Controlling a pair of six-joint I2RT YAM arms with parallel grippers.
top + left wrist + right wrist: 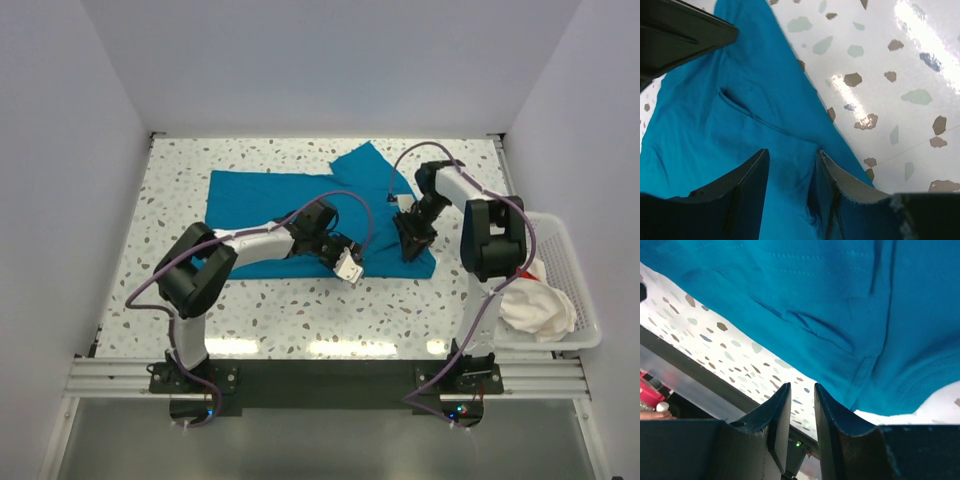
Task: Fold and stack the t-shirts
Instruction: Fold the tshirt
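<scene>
White walls are enclosing a speckled terrazzo tabletop [270,310]. A plain teal-blue cloth t-shirt [260,195] is lying spread beneath both grippers. The left gripper [792,155] is closing, with the cloth flat between its jaws. The right gripper [801,387] is part open and empty, with the hem just beyond its tips. Both are probably seeking the hem: seat the cloth fully between the pads before clenching, then lift both sides evenly.
</scene>
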